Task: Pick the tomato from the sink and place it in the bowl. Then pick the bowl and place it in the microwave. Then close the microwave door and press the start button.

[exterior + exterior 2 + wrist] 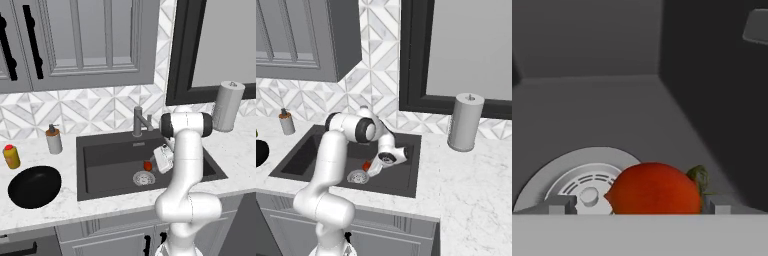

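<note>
Well, no writing legible — tomato (654, 189) sits between spread fingers (561, 205).

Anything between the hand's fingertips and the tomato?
Nothing: in the hand view the tomato sits right between the open fingertips, beside the drain.

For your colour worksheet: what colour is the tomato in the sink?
Red-orange, with a small green stem; the tomato shows best in the hand view.

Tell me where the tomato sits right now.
The tomato lies on the floor of the sink, right beside the round drain. In the hand view it sits between the open fingers.
</note>
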Controlling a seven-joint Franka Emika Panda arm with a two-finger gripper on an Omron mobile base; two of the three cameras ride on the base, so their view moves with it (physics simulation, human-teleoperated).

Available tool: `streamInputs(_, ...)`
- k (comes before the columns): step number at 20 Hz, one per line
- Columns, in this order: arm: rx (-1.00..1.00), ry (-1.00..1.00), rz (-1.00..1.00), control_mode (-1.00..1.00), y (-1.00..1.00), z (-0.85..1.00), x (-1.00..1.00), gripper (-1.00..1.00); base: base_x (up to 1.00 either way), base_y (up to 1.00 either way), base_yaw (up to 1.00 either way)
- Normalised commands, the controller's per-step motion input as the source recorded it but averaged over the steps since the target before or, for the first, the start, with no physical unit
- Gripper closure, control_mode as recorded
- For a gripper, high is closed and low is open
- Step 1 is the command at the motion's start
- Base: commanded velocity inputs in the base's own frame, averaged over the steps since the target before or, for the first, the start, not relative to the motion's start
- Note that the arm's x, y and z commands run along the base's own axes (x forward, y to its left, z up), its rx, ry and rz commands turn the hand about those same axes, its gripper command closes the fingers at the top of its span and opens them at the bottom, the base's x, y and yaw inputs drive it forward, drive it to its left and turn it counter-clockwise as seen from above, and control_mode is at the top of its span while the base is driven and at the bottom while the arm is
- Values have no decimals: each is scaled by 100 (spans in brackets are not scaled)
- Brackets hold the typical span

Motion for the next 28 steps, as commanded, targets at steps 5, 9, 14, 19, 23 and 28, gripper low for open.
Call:
streamInputs(5,2,5,0,-100,14,-40,3,-100,0,0,0)
streamInputs(9,0,0,2,-100,27,-7,0,-100,0,0,0)
streamInputs(14,1,0,4,-100,74,-5,1,100,0,0,0)
streamInputs(19,3,0,3,-100,63,-1,5,100,0,0,0)
streamInputs(23,1,-1,-3,-100,8,7,-9,100,0,0,0)
streamInputs(28,0,-13,-11,-100,-12,95,-63,100,0,0,0)
